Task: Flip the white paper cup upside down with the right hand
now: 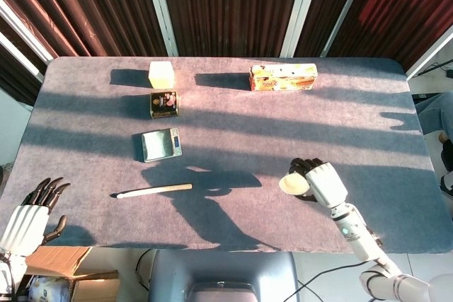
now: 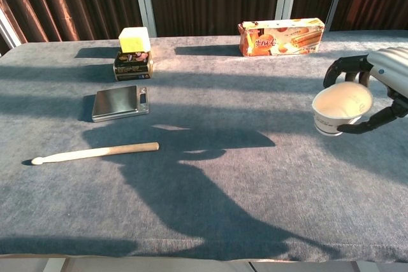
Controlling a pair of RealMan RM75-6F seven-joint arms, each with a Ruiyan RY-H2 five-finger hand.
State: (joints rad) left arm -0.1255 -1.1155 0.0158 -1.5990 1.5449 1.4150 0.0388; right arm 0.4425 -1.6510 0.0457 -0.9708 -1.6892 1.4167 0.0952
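We are holding the white paper cup (image 2: 342, 107) in our right hand (image 2: 382, 87) clear of the grey felt-covered table (image 2: 255, 176), its open mouth tilting toward the camera. Dark fingers (image 2: 336, 68) are wrapping around the rim; the thumb seems to be pressing underneath.

White robot hand (image 1: 324, 182), black fingers (image 1: 303, 165)

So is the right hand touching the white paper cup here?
Touching. The chest view shows the right hand wrapped around the white paper cup, lifted and tilted off the table.
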